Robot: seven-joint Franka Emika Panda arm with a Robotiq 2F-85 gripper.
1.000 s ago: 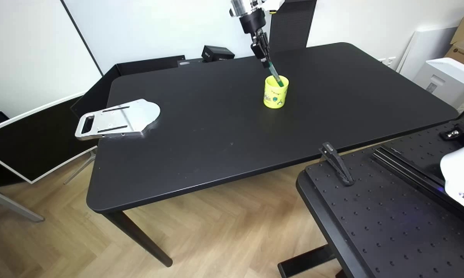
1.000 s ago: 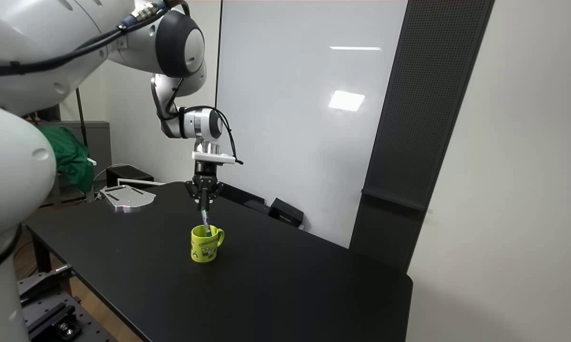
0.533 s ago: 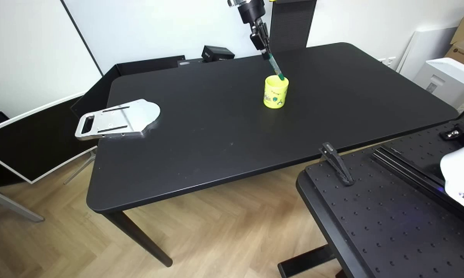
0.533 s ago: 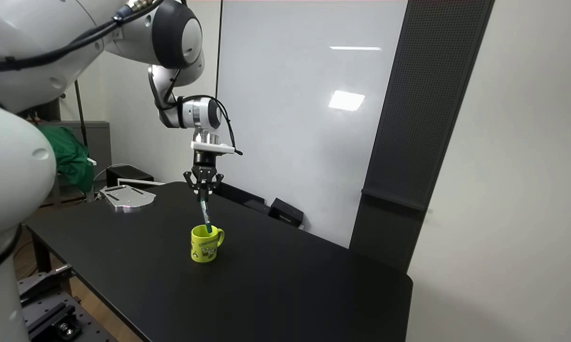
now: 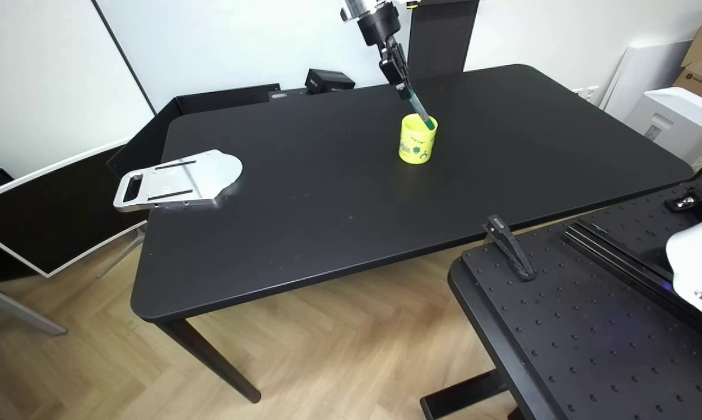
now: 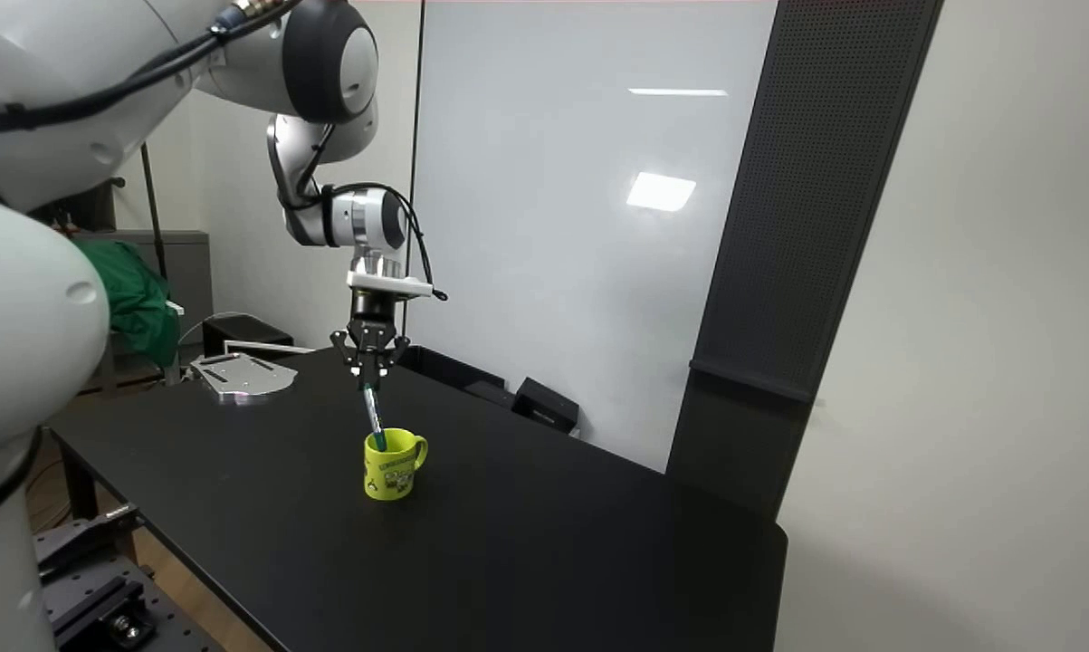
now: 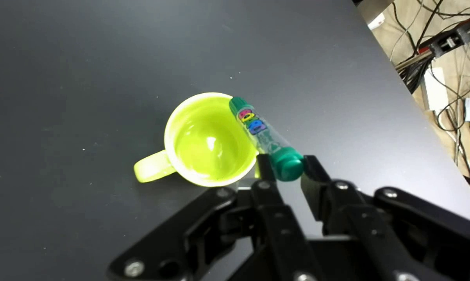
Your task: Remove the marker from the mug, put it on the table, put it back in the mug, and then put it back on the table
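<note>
The yellow-green mug stands upright on the black table [image 5: 304, 198] in both exterior views [image 5: 416, 147] [image 6: 388, 476]. In the wrist view, its open top [image 7: 205, 146] shows, with the handle at left. My gripper [image 7: 286, 166] is shut on the green cap end of the marker [image 7: 260, 127], a clear stick with green ends and a coloured print. In both exterior views, the gripper [image 5: 406, 93] [image 6: 369, 380] is above the mug. The marker [image 5: 419, 108] [image 6: 374, 417] hangs tilted, its lower green end at the mug's rim. I cannot tell how far it dips inside.
A silver plate with a handle slot [image 5: 181, 178] lies at the table's edge; it also shows behind the arm [image 6: 243, 376]. A black perforated board [image 5: 596, 338] with a clamp [image 5: 509, 248] adjoins the table. A black box [image 5: 329, 80] and a whiteboard [image 6: 553, 181] stand behind it.
My gripper has risen with the marker, then shifted sideways. The marker's lower end has moved across the mug's opening, away from the handle. The mug has not moved.
</note>
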